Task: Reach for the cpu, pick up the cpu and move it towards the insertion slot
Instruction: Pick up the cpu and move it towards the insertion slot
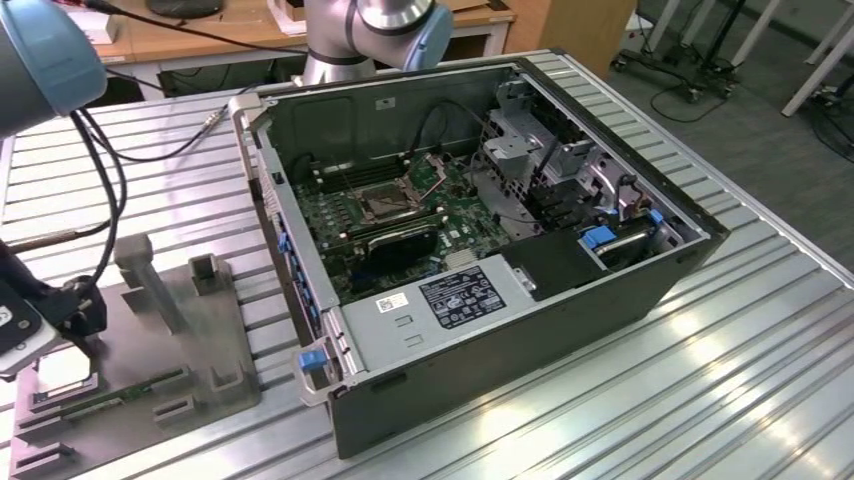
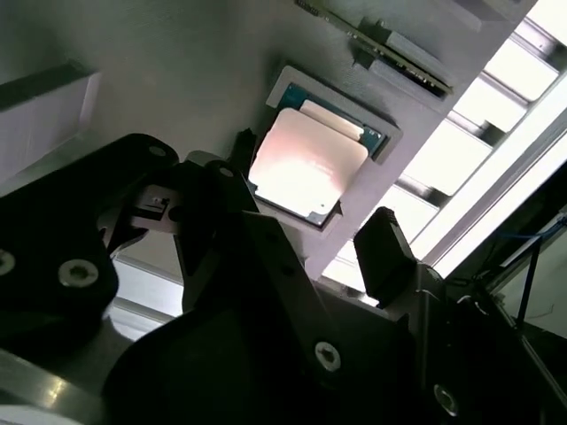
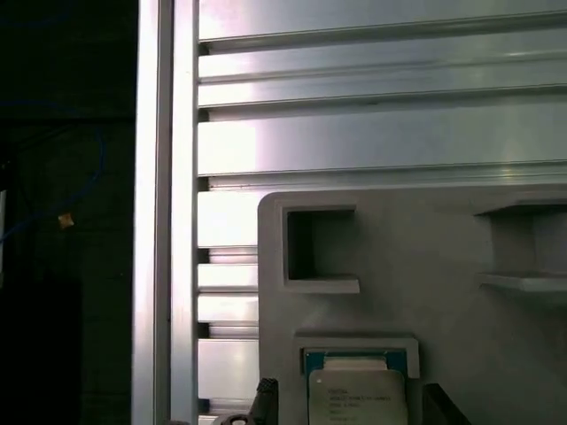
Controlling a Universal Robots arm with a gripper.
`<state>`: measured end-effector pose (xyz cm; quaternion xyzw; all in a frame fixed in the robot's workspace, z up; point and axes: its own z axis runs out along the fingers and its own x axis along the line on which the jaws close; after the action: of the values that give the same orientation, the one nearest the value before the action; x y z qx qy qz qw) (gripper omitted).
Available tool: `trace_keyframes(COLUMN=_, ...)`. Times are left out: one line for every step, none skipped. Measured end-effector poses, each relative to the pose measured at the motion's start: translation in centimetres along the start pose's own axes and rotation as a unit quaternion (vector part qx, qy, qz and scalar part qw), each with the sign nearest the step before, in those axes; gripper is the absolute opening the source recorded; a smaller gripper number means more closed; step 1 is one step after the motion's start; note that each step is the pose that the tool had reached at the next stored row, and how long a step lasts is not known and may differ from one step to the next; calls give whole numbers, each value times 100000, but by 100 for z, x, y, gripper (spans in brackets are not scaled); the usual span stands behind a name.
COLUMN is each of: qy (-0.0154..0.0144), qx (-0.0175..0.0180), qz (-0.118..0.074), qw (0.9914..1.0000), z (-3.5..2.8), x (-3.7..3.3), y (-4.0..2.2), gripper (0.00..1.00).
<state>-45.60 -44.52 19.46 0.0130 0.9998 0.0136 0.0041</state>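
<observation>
Gripper [image 2: 312, 193]: jaws spread, one finger on either side of the chip; no contact that I can make out.
Cpu [image 3: 361, 400]: lies flat in a square recess of the gray tray [image 1: 227, 335], toward the tray's near edge on the exterior view's left; not lifted.
Insertion slot [image 1: 379, 201]: on the motherboard inside the open computer case [image 1: 534, 320], well apart from the tray.
Risk: probably a skewed pinch. A finger catching the recess wall could tilt the chip, or its thin edges could slip out.
</observation>
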Motion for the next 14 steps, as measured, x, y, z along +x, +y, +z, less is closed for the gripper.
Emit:
trace_keyframes(qy=4, qx=8, qz=-226, qw=100000, z=17, x=-1, y=-2, gripper=72)
trace_keyframes(qy=11, qx=18, qz=-474, qw=99999, z=33, x=-1, y=-4, gripper=72)
trace_keyframes(qy=16, qx=34, qz=-697, qw=99998, z=47, x=-1, y=-6, gripper=72)
trace_keyframes(qy=16, qx=56, qz=-884, qw=99996, z=59, x=-1, y=-8, gripper=72)
trace_keyframes(qy=24, qx=92, qz=-1075, qw=99994, z=69, x=-1, y=-9, gripper=72)
trace_keyframes(qy=30, qx=131, qz=-1236, qw=99992, z=78, x=-1, y=-11, gripper=72)
trace_keyframes(qy=39, qx=170, qz=-1316, qw=99991, z=84, x=-1, y=-12, gripper=72)
trace_keyframes(qy=37, qx=199, qz=-1367, qw=99990, z=89, x=-1, y=-13, gripper=72)
trace_keyframes(qy=37, qx=228, qz=-1445, qw=99989, z=94, x=-2, y=-13, gripper=72)
trace_keyframes(qy=40, qx=246, qz=-1585, qw=99987, z=99, x=-3, y=-13, gripper=72)
trace_keyframes(qy=43, qx=254, qz=-1704, qw=99985, z=104, x=-3, y=-13, gripper=72)
trace_keyframes(qy=46, qx=259, qz=-1765, qw=99984, z=108, x=-5, y=-13, gripper=72)
trace_keyframes(qy=50, qx=265, qz=-1773, qw=99984, z=111, x=-6, y=-13, gripper=72)
trace_keyframes(qy=49, qx=265, qz=-1780, qw=99984, z=115, x=-7, y=-14, gripper=72)
